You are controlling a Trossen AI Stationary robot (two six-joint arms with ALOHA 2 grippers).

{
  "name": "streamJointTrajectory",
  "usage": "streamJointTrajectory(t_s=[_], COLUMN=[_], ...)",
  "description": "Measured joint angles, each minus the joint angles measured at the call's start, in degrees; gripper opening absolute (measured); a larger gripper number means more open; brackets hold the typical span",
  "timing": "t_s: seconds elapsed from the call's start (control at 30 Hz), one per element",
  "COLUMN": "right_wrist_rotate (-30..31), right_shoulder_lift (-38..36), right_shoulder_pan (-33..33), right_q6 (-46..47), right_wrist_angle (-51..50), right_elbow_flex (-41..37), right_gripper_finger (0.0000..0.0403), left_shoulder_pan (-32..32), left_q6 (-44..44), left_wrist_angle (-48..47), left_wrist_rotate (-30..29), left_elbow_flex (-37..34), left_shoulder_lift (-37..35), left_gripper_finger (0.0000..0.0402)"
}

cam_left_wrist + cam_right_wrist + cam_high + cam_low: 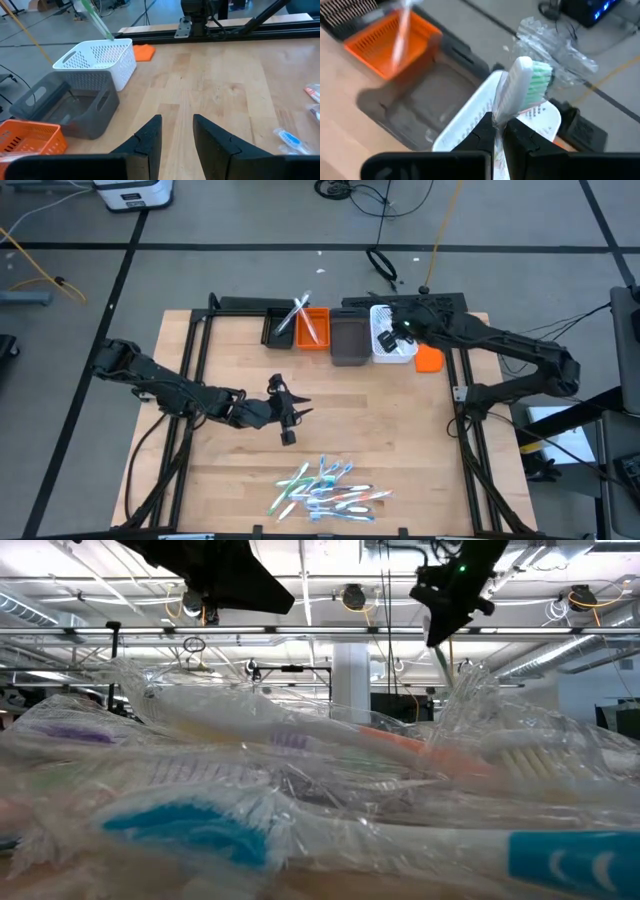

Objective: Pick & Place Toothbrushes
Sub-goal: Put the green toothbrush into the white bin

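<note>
My right jaws point(499, 131) are pinched on a green-bristled white toothbrush point(520, 87) in crinkly clear wrap, head up, above the white perforated plastic basket point(470, 125). Just past it sit the dark grey bin point(415, 107) and the orange mesh bin point(380, 42), where a pale wrapped brush leans.

My left jaws point(176, 137) hang parted and empty over bare wooden worktop point(220, 80), between the bins and the heap.

That heap of wrapped toothbrushes point(325, 490) — white, blue, green, pink-red — lies at the near edge of the worktop, well apart from the bins.

I judge these brushes light and stiff, but the film is slippery and springy. A pinch on loose wrap alone may slide or drag a neighbour along, so I would take a handle across its middle, where the plastic is firm.

The high view alone shows the whole layout — heap, bin row, both arms. The low view is filled by the heap's crumpled film, yet shows neither bins nor worktop. Only my right wrist view shows the bristles and the grip itself.
</note>
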Motion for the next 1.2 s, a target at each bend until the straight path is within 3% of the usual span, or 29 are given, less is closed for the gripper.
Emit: streamJointTrajectory(t_s=[0.53, 0.93, 1.2], right_wrist_rotate=[-13.63, -16.55, -16.5], right_shoulder_lift=[11.95, 14.58, 14.78], right_shoulder_pan=[-12.65, -15.42, -15.42], right_q6=[-1.08, -0.48, -0.73], right_wrist_angle=[-3.76, -6.45, -5.85], right_elbow_flex=[3.19, 3.17, 3.17], right_gripper_finger=[0.0009, 0.001, 0.0061], left_shoulder_pan=[0.0, 0.0, 0.0], left_q6=[-2.97, -3.32, -4.43], left_wrist_angle=[-0.09, -0.62, -1.74], left_wrist_rotate=[3.17, 3.17, 3.2], left_elbow_flex=[0.0, 0.0, 0.0], left_shoulder_lift=[0.0, 0.0, 0.0], left_gripper_finger=[0.0113, 0.0113, 0.0113])
